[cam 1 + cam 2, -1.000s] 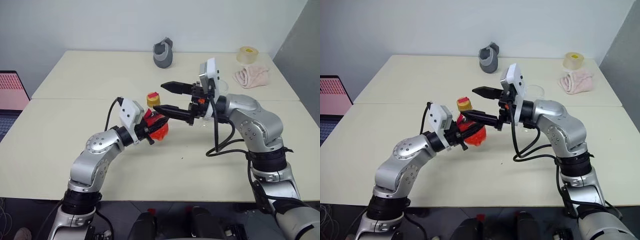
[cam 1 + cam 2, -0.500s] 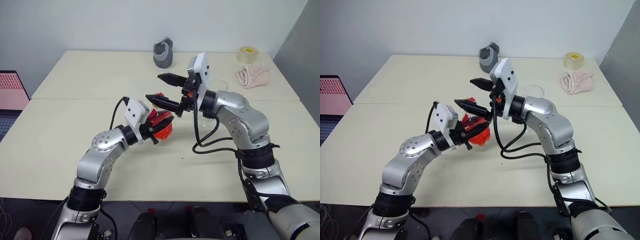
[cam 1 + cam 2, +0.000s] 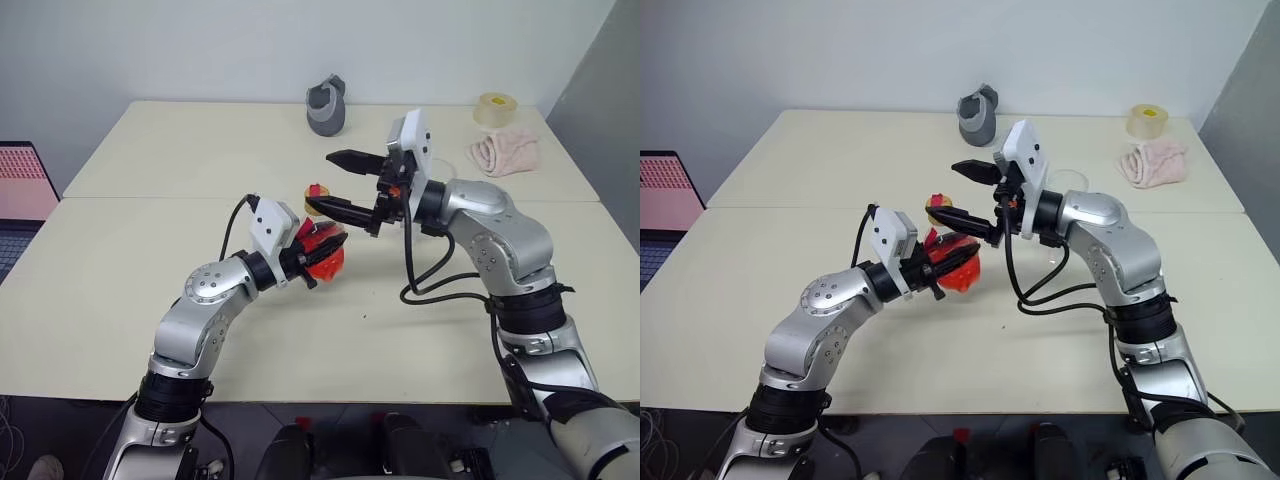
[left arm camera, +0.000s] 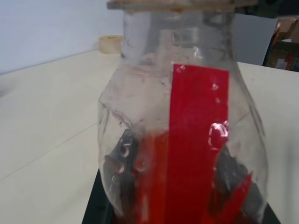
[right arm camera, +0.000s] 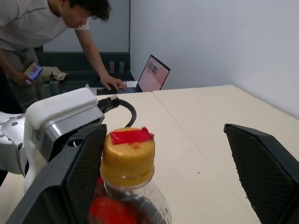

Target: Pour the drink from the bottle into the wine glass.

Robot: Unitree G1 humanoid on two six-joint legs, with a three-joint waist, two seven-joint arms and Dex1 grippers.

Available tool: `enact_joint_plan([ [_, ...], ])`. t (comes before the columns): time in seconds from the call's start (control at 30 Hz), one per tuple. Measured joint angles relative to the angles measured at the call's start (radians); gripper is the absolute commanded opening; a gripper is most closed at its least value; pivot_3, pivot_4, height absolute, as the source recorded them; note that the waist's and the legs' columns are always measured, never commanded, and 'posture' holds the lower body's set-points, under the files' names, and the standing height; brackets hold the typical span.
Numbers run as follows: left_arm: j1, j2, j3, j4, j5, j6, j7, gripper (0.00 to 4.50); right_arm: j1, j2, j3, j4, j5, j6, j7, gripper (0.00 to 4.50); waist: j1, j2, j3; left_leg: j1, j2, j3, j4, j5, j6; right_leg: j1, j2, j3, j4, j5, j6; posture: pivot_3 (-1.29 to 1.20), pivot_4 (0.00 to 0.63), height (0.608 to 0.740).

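Cream worktop (image 3: 150,300): left end effector (image 3: 318,257) clamped on upright bottle (image 3: 322,248); right end effector (image 3: 338,184) spread wide, fingers flanking yellow cap (image 5: 128,156).

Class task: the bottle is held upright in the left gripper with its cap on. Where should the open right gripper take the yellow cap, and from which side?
Grip the yellow cap round its sides, coming level from the robot's right: it stands clear above the left gripper, between the right gripper's spread fingers.
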Motion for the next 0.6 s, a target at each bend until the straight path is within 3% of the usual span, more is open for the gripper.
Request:
enact_joint_plan([
  [0.23,0.001,-0.001,0.0,-0.004,-0.002,-0.003,-0.003,1.26,0.0,-0.065,-0.067,0.022,0.051,0.067,0.033,4.27,-0.001,0.0,0.0,0.0,0.0,0.0,0.0,0.0,0.0,0.0,0.0,0.0,0.0,0.0,0.0,0.0,0.15,0.74],
  [0.6,-0.006,-0.002,0.0,-0.004,-0.002,-0.005,-0.008,1.26,-0.007,0.027,-0.067,-0.039,0.169,0.174,0.029,4.27,-0.003,0.0,0.0,0.0,0.0,0.0,0.0,0.0,0.0,0.0,0.0,0.0,0.0,0.0,0.0,0.0,0.15,0.74],
])
